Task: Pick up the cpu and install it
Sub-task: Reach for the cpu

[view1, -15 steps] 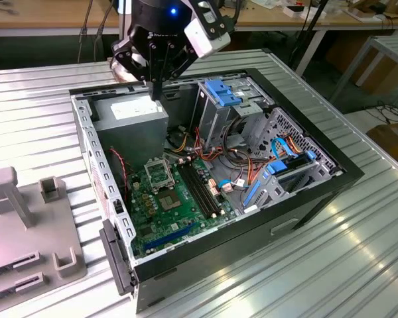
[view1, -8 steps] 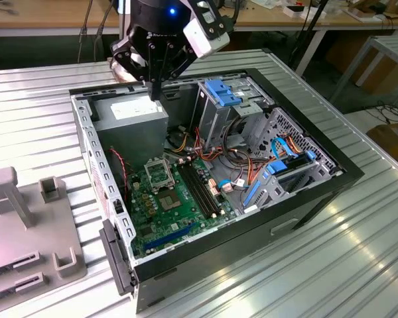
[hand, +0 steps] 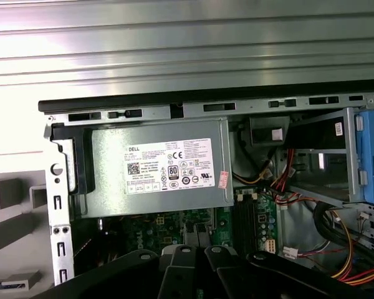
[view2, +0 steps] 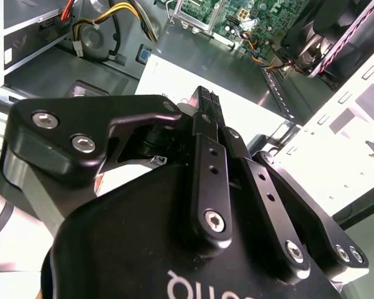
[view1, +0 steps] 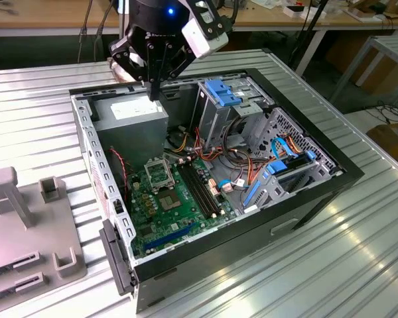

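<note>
The cpu is a small silver-grey square lying flat on the green motherboard inside the open computer case. Just behind it is the socket's raised silver metal frame. My gripper hangs above the case's back corner, over the grey power supply, well above and behind the cpu. Its black fingers meet at the tips with nothing between them, so it is shut. In the first wrist view the labelled power supply lies below the gripper's body.
Long black memory slots run beside the socket. A metal drive cage with blue clips and bundles of cables take up the case's far side. Grey fixtures stand on the ribbed metal table at the exterior view's left.
</note>
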Robot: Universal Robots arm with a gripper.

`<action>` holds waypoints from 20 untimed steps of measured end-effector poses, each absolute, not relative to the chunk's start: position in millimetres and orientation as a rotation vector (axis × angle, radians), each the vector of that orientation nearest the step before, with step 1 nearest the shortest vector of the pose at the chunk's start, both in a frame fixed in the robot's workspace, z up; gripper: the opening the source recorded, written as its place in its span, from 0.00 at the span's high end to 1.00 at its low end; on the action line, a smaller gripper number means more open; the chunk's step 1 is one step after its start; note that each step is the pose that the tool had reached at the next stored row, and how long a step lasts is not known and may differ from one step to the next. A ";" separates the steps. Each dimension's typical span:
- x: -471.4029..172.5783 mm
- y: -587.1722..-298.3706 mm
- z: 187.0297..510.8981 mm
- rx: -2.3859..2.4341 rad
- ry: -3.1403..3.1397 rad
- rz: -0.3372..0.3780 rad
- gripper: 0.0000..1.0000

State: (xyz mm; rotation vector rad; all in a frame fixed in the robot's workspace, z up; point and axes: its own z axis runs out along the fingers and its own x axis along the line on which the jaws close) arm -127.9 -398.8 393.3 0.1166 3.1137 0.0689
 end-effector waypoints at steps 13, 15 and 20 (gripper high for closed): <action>-131.3 -398.8 393.3 0.117 3.114 0.069 0.89; -131.8 -398.8 393.3 0.117 3.114 0.069 0.89; -132.8 -398.8 393.3 0.116 3.114 0.069 0.89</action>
